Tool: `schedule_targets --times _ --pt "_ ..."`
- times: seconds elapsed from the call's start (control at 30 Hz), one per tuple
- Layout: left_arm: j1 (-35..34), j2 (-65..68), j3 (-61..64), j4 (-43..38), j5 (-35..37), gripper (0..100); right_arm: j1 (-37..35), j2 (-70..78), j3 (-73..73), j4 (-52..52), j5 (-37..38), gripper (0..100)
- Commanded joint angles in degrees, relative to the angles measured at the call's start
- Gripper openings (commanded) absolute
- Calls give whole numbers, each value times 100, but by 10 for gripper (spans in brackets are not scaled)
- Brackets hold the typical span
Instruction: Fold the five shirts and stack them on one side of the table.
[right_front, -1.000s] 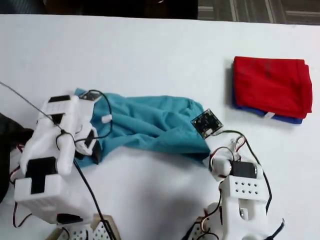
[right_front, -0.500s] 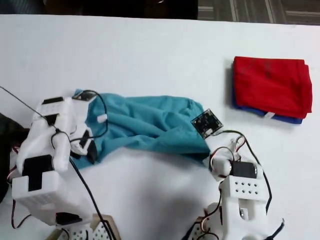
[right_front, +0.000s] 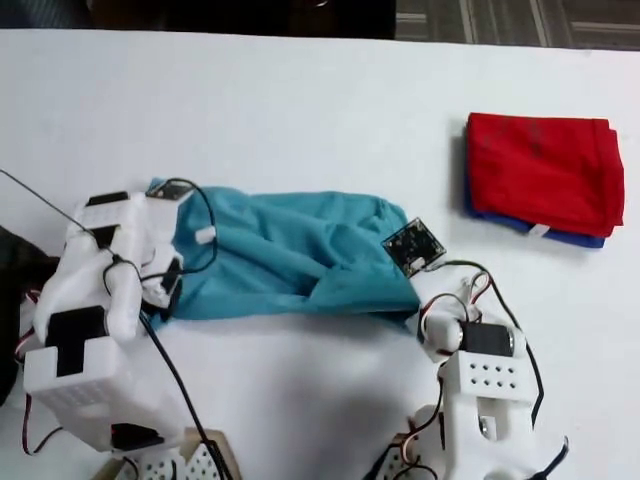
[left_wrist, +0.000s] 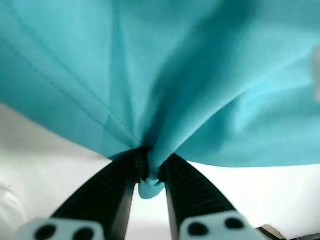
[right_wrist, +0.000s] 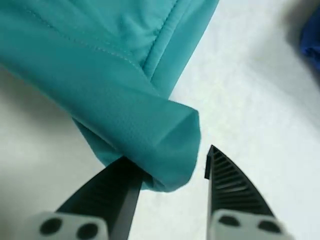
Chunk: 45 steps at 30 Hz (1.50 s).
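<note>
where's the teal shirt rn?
High view: teal shirt lies on the table, left of the folded stack, its left end pinched in the left gripper.

Centre frame in the high view, the crumpled teal fabric shirt (right_front: 300, 260) lies stretched left to right across the white table (right_front: 300, 110). At its left end sits the white left arm (right_front: 90, 320), the left gripper (left_wrist: 150, 167) clamped on a bunch of the cloth's edge. At the shirt's lower-right corner the right gripper (right_wrist: 172, 160) straddles a fold, fingers apart, with the white right arm (right_front: 485, 375) below it at bottom right. Upper right, well apart, the folded red shirt (right_front: 545, 170) lies on a folded blue shirt (right_front: 495, 217), whose edge pokes out along the lower side.
</note>
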Motion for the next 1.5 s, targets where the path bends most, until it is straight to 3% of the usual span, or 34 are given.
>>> schedule_targets --times 0.0,0.2,0.4,0.63,0.83,0.97,1.1,1.2,1.37,1.47 --pt "-35 9 -40 97 53 27 -4 -171 -44 110 -88 176" --pt "-35 -1257 31 607 26 27 -145 -110 -580 277 -1363 176" --pt "-35 -2444 488 633 18 27 -840 163 -1873 1209 -1811 176" --pt "-35 -2708 796 615 9 27 -1411 1323 -4088 1727 -2435 176" --pt "-44 -2708 760 615 9 27 -1288 1727 -4765 2237 -2382 176" --pt "-44 -2708 752 615 9 27 -1376 1763 -4756 3503 -1231 180" --pt "-44 -2708 760 501 9 27 -1323 1719 -4747 4198 -695 180" --pt "-35 -2708 787 369 18 27 -1323 1789 -4686 3688 -888 180" --pt "-35 -2708 787 396 18 27 -1367 2343 -3719 1341 -1811 177" --pt "-35 -2708 796 413 18 27 -1393 3152 -3226 514 -1908 177"
